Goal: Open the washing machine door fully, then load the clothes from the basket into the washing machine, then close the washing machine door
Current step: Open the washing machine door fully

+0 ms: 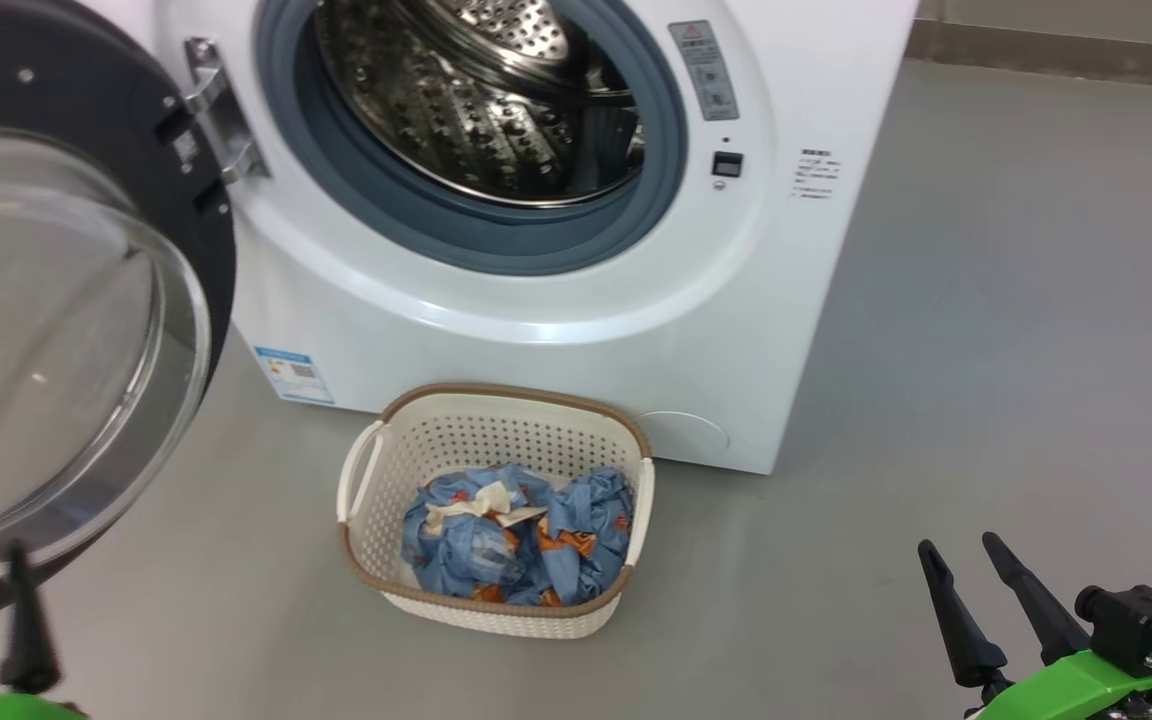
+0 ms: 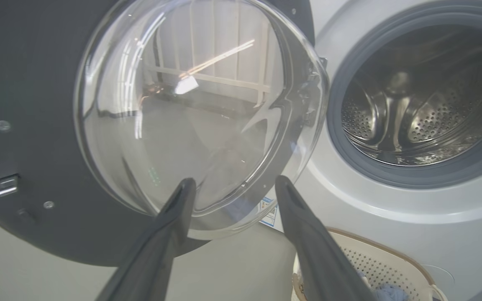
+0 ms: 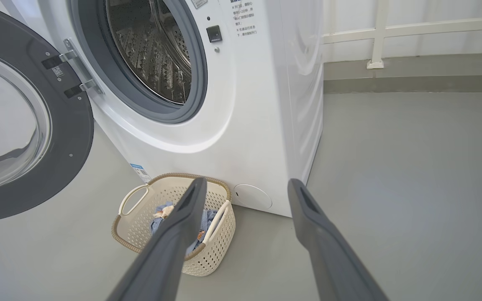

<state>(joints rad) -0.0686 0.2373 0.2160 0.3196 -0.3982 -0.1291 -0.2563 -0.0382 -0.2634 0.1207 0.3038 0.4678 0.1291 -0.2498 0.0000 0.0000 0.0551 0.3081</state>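
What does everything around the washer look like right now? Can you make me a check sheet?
Surface: grey floor, smooth.
Job's things: washing machine door swung open to the left; washing machine, no clothes in the part of the drum that shows; basket on the floor in front of it; clothes crumpled inside the basket.
Clutter: nothing seen.
Grippers: left gripper open, holding nothing, pointing at the door's glass; right gripper open, holding nothing, to the right of the basket.
Cables: nothing seen.
Surroundings: white railing along the wall behind.
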